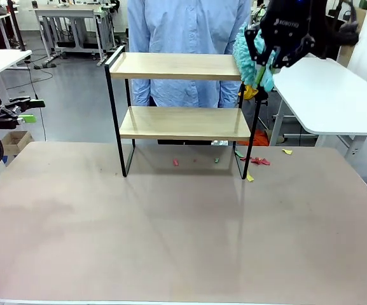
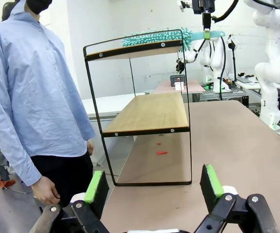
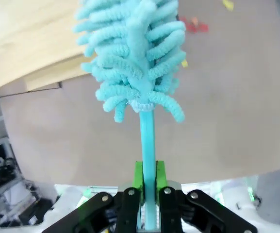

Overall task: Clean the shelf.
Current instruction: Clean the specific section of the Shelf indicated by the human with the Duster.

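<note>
Right wrist view: my right gripper (image 3: 148, 171) has its green pads pinched onto the thin handle of a fluffy teal chenille duster (image 3: 132, 63), whose head points away from me over a light wooden board. Over to the front view: the small two-tier shelf (image 1: 180, 67), light wooden boards in a thin black metal frame, stands at the far middle of the beige table (image 1: 170, 241), right in front of a person in a light blue shirt (image 1: 189, 25). The duster is up at the right end of the top board. Small red, yellow and green scraps (image 1: 259, 161) lie on the table by the shelf's right leg. My left gripper (image 2: 154, 183) hangs off to the left, fingers spread wide, holding nothing.
</note>
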### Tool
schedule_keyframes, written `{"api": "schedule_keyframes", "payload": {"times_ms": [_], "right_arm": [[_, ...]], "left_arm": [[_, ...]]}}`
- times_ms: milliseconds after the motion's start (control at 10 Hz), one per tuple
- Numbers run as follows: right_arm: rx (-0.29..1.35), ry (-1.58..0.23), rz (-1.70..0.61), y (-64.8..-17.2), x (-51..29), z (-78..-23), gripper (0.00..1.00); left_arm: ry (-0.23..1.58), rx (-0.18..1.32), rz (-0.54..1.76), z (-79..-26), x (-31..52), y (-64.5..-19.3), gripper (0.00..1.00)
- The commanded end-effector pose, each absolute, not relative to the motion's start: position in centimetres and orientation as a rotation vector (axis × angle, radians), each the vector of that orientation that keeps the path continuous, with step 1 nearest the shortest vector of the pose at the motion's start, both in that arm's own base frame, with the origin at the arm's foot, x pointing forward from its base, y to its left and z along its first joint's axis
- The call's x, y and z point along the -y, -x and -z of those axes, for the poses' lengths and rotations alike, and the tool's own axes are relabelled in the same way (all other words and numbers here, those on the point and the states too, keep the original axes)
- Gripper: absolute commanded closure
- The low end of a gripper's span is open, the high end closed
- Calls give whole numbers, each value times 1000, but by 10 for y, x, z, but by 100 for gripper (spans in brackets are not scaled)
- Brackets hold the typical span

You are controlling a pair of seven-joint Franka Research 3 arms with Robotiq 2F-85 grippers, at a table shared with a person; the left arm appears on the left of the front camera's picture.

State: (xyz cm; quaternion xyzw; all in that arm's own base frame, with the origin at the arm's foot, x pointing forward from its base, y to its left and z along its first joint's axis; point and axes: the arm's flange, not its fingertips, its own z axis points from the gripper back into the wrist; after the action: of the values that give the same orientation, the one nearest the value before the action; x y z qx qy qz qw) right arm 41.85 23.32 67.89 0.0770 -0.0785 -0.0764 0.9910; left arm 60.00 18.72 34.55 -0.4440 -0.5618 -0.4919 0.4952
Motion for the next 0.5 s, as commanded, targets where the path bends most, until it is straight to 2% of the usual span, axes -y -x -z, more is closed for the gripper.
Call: {"api": "schedule_keyframes", "payload": {"times_ms": [0, 100, 200, 400], "right_arm": [[216, -291, -98, -400, -210, -688, 87], [198, -354, -264, -395, -206, -692, 87], [202, -360, -349, -393, -205, -692, 87], [112, -350, -662, -382, -216, -683, 87]], "left_arm": [[1071, 1364, 1208, -348, -186, -597, 0], [1071, 1364, 1208, -348, -186, -597, 0], [1071, 1364, 1208, -348, -186, -597, 0], [1071, 1364, 1208, -348, -186, -597, 0]]}}
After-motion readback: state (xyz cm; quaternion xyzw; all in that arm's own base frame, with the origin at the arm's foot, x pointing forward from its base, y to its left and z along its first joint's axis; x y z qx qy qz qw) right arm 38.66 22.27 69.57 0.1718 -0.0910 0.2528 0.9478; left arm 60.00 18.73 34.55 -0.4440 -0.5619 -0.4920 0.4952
